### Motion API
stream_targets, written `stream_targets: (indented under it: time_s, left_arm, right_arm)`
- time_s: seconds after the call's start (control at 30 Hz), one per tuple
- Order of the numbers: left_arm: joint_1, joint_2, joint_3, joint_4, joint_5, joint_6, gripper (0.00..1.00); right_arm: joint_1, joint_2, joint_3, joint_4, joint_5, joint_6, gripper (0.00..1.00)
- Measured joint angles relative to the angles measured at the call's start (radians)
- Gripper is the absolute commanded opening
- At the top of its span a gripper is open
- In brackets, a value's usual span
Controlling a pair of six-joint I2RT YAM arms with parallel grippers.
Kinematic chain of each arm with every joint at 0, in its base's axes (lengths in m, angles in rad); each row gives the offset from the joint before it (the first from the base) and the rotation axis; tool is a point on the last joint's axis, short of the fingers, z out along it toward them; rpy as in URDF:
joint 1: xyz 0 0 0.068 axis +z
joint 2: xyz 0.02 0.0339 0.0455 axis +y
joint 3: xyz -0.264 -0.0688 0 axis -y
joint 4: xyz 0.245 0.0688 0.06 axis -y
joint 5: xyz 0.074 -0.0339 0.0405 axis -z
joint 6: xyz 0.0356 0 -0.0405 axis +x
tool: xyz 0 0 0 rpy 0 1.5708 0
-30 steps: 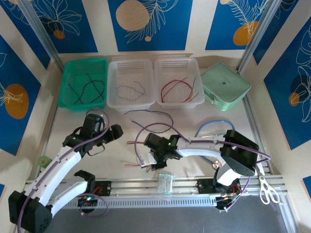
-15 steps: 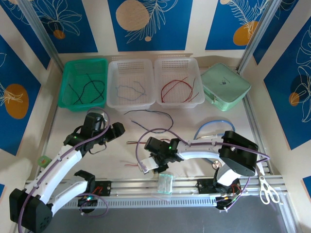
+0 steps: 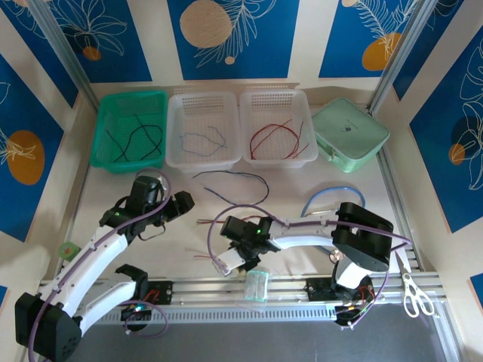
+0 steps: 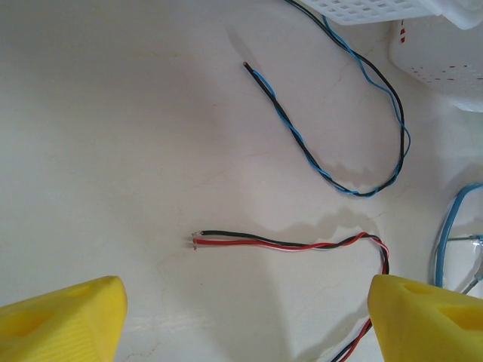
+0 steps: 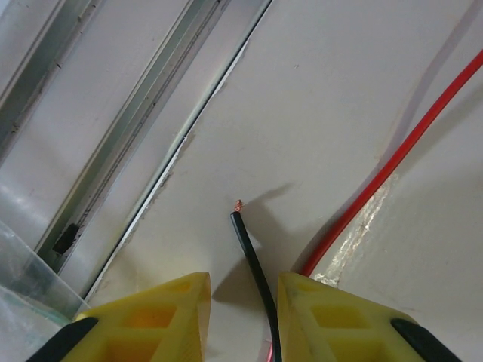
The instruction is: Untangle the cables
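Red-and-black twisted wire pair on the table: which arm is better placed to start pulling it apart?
Probably right: the right gripper straddles the thin black wire at its bare tip, the thin red wire beside it. The left gripper hangs wide open above the twisted pair, touching nothing.

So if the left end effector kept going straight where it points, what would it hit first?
Probably the thin twisted red-and-black cable lying on the white table, just ahead of the open left end effector; depth is unclear.

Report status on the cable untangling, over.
Left pincer open above twisted red-and-black wire pair. Right pincer straddles thin black wire end, gap narrow, grip unclear. Thin red wire lies alongside.
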Motion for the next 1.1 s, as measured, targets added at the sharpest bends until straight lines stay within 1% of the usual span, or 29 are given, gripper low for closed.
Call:
stream_targets:
  time_s: [0.3, 0.5, 0.63, 0.73, 0.77, 0.93, 1.1]
  left_arm:
    - [0.000, 0.000, 0.000, 0.000, 0.007, 0.000, 0.83]
    - [0.000, 0.000, 0.000, 0.000, 0.011, 0.000, 0.83]
    - [0.000, 0.000, 0.000, 0.000, 0.014, 0.000, 0.83]
    - [0.000, 0.000, 0.000, 0.000, 0.014, 0.000, 0.83]
    - [0.000, 0.000, 0.000, -0.001, 0.014, 0.000, 0.83]
    - [0.000, 0.000, 0.000, -0.008, 0.014, 0.000, 0.83]
    - [0.000, -0.001, 0.016, -0.016, 0.014, 0.003, 0.82]
  right_arm:
    - [0.000, 0.031, 0.041, -0.022, 0.000, -0.029, 0.25]
    - [0.015, 0.052, 0.048, -0.021, 0.022, -0.031, 0.20]
    - [0.020, 0.052, 0.048, -0.023, 0.034, -0.022, 0.11]
    - [0.016, 0.048, 0.048, -0.023, 0.031, -0.002, 0.01]
    - [0.010, 0.046, 0.048, -0.021, 0.025, 0.010, 0.00]
    - [-0.046, 0.042, 0.048, 0.037, 0.034, 0.064, 0.00]
    - [-0.098, -0.009, 0.048, 0.077, 0.047, 0.105, 0.00]
